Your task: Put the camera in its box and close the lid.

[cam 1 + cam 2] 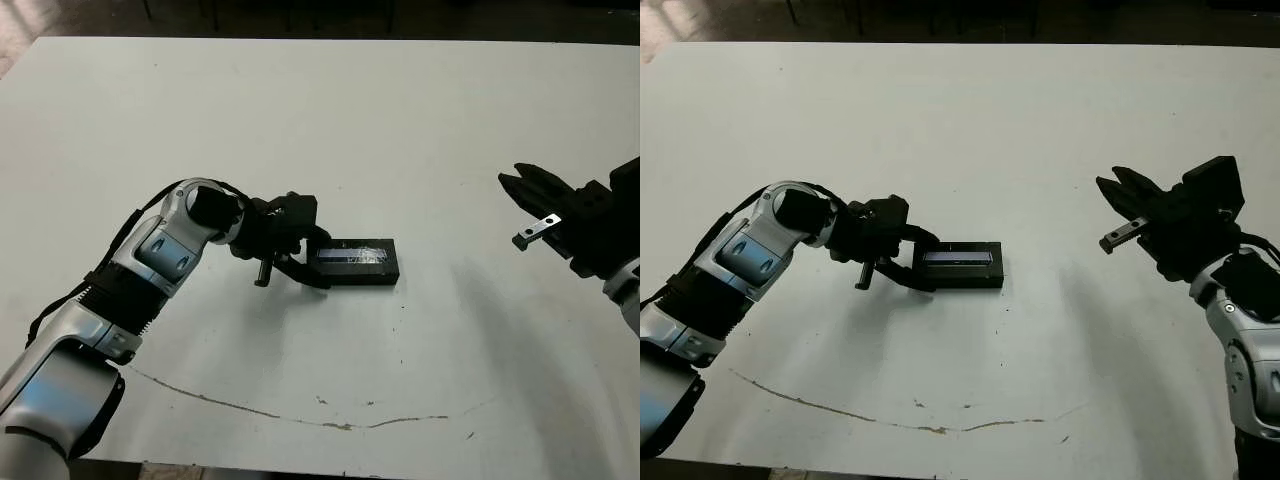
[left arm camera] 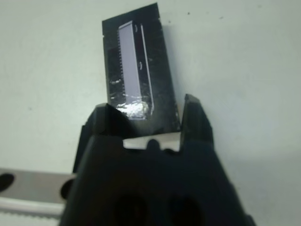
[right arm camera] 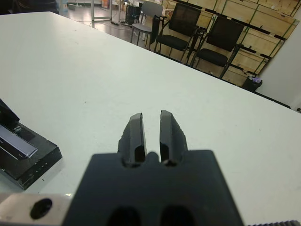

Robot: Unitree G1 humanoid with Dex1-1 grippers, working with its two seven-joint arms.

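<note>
Left gripper (image 1: 312, 262) at frame centre, fingers spread, straddling left end of flat black rectangular lid with silvery print (image 1: 356, 260). Lid sits on shallow black box, lying flat on white table (image 1: 330, 120). Right gripper (image 1: 1118, 197) hovers at right edge, well apart, fingers nearly together, empty.

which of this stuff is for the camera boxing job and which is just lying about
For the job:
- lid, on the box
- left gripper, at the box's end
- camera: not in view

Just about:
- chairs
- wooden crates
- brown scratch on the table
</note>
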